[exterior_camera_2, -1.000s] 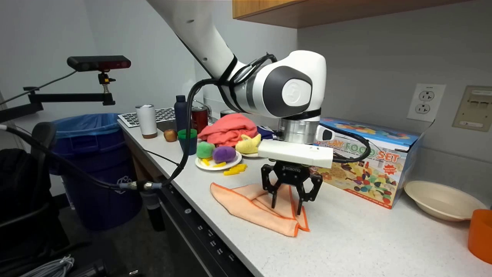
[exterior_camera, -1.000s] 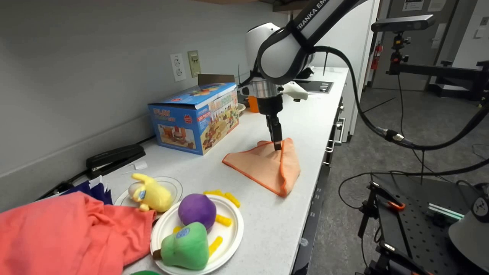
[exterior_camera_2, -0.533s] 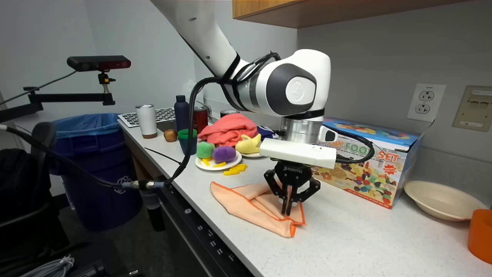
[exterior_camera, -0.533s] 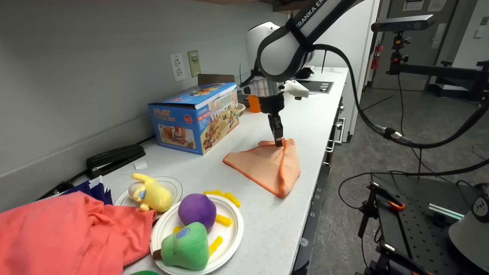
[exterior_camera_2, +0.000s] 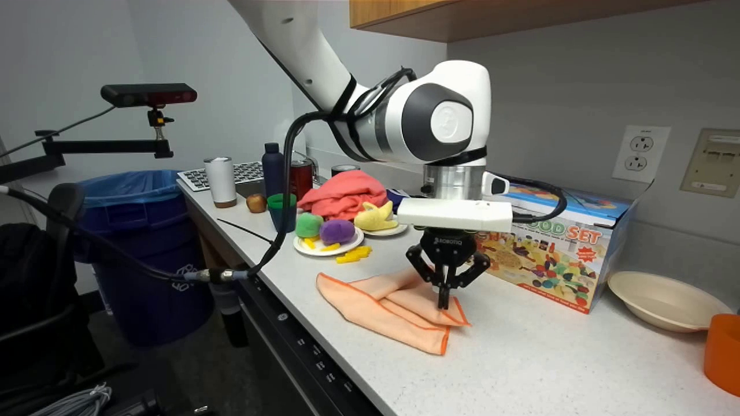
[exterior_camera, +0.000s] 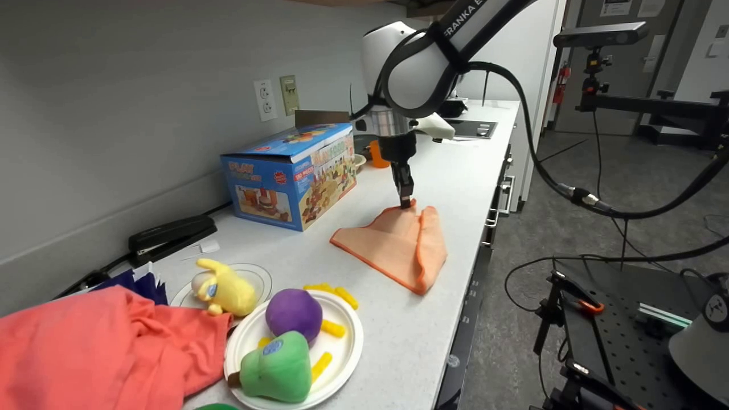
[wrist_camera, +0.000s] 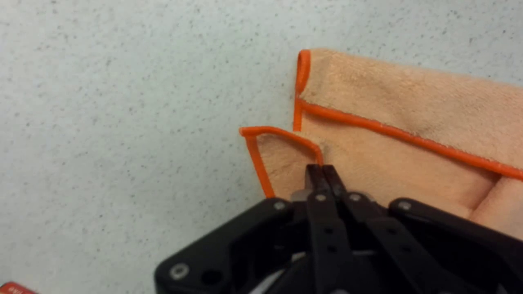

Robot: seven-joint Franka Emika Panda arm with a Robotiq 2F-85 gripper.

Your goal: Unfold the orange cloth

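orange cloth (exterior_camera_2: 393,312): we see it partly folded on the counter (exterior_camera_2: 520,358), near the front edge, one hem raised.
gripper (wrist_camera: 322,168): fingertips brought together, that raised hem pinched between them.
play food box (exterior_camera_2: 543,260): standing along the back edge.
white plate (exterior_camera_2: 315,252): beyond, between front and back edges, bearing a purple toy (exterior_camera_2: 337,231) and a green toy (exterior_camera_2: 309,225).
coral cloth (exterior_camera_2: 347,196): we find it heaped toward the back edge.
white tumbler (exterior_camera_2: 221,184): near the far front corner.

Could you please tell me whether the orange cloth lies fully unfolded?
No, in the wrist view one side of the orange cloth is folded back over the rest.
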